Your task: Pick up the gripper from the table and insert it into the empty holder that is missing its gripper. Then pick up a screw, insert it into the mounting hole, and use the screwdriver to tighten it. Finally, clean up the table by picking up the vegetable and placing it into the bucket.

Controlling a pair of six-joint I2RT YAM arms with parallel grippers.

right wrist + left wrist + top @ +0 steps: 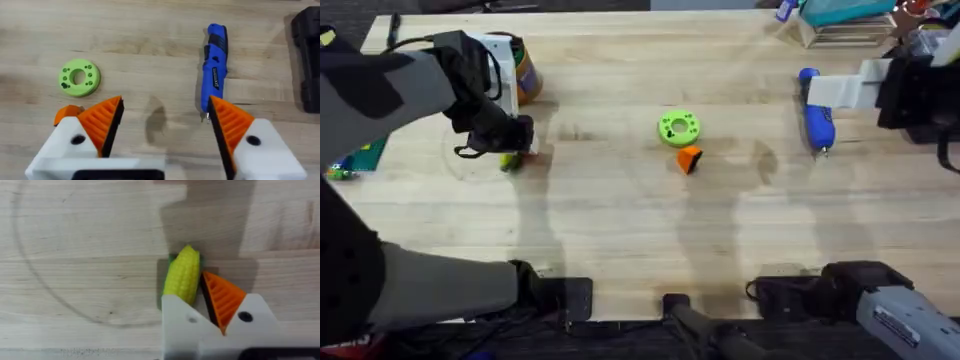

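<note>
The yellow vegetable (183,275) lies on the table, pinched in my left gripper (192,292) between its bare white holder (177,320) and the orange pad (222,297) of its other finger. From overhead, that left gripper (505,148) sits at the far left over the vegetable (508,163), just in front of the orange bucket (527,72). The loose orange gripper (689,158) rests mid-table. The blue screwdriver (817,116) lies at the right. My right gripper (165,125) hangs open above the table near the screwdriver (215,65), holding nothing.
A green ring-shaped disc (679,127) lies just behind the orange gripper. Boxes and clutter (845,20) stand at the back right. A black block (306,60) sits beyond the screwdriver. A green and blue item (350,160) lies at the left edge.
</note>
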